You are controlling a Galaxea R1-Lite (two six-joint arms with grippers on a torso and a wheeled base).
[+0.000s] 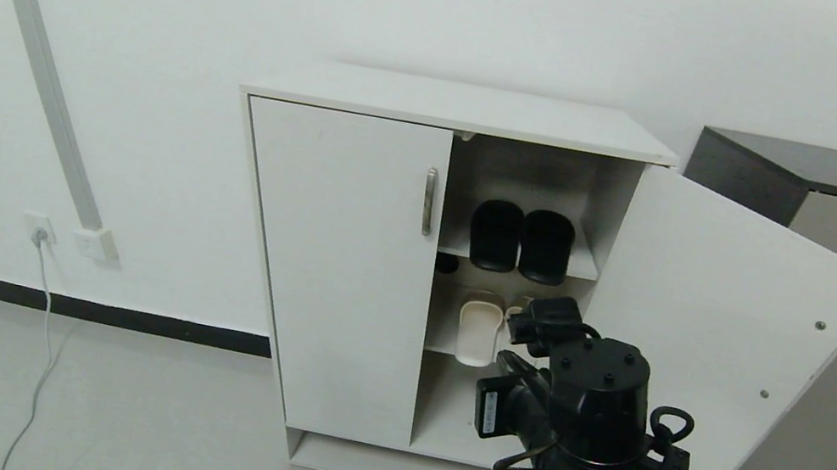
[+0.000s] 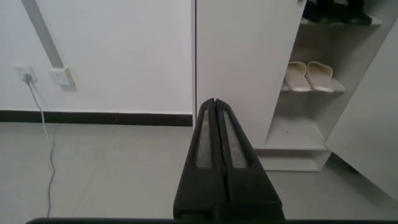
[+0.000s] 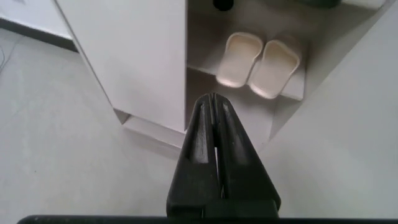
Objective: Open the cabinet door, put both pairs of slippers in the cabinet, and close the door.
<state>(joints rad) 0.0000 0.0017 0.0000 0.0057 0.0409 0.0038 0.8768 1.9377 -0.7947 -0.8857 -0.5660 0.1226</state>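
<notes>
**Head view: both pairs shelved, right door left to shut**

Head view had the cabinet [image 1: 459,104] with its left door [image 1: 334,272] shut and its right door [image 1: 721,323] swung wide toward the robot. The black pair [image 1: 521,240] sat on the upper shelf. The pale pair [image 1: 478,333] sat side by side on the shelf below.

The right arm [image 1: 595,404] hung low in front of the opening. The right gripper [image 3: 215,99] had its fingers pressed together on nothing and pointed nearly level toward the cabinet's lower opening. The left gripper [image 2: 214,102] was likewise pressed together and empty, out on the left door's side.

Shutting the right door looked like the step in hand. To do it well, the arm would first need to back clear of the opening (otherwise the door would trap it). It would then go round to the door's outer face near the free edge. A slow push along the hinge arc, with the fingers together as a blunt pusher, should bring it flush with the left door.

The right door's outer face and any handle on it were turned away. The arm covered part of the pale pair and the bottom shelf in the head view. A dark blob [image 1: 446,263] at the back, above the pale pair, was too small to identify.
</notes>
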